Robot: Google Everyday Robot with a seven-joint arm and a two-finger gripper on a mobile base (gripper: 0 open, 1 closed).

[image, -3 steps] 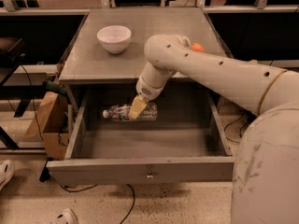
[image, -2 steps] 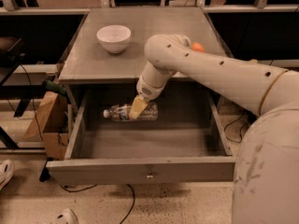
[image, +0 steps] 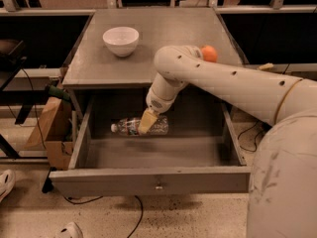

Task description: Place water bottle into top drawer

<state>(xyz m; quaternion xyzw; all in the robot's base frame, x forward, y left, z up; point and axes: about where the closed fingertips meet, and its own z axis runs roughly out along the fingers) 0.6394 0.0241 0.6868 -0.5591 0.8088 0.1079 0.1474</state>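
Water bottle (image: 126,127) is held on its side in the pulled-out top drawer (image: 148,181), toward the back, just below the desk's (image: 163,38) front edge, cap pointing left. Claw (image: 147,122) sits right over its middle, clamped on it.

water bottle (image: 128,127): clear, on side, cap left | in top drawer (image: 109,181), open | gripper (image: 147,123): holding bottle

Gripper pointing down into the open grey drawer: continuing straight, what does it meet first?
The gripper holds the small clear crinkled plastic bottle in the wide grey drawer; probably the drawer's floor first.
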